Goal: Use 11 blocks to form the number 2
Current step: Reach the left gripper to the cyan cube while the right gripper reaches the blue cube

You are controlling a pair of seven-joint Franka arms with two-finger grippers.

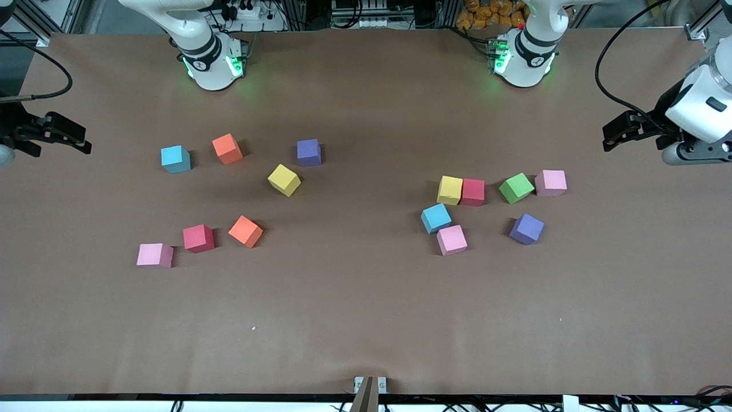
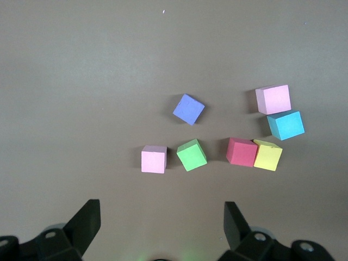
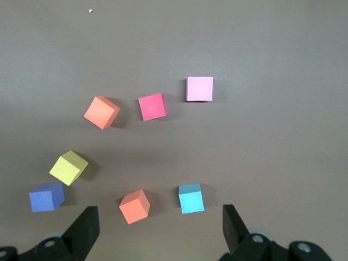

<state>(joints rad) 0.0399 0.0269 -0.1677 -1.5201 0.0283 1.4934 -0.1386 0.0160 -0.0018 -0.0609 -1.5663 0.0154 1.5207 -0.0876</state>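
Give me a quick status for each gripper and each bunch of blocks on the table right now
left gripper: open, empty, over bare table at the left arm's end.
right gripper: open, empty, at the right arm's end.
seven blocks toward the left arm's end: loose; yellow and red touching, cyan and pink touching.
seven blocks toward the right arm's end: scattered, all apart.
number 2: not yet begun.
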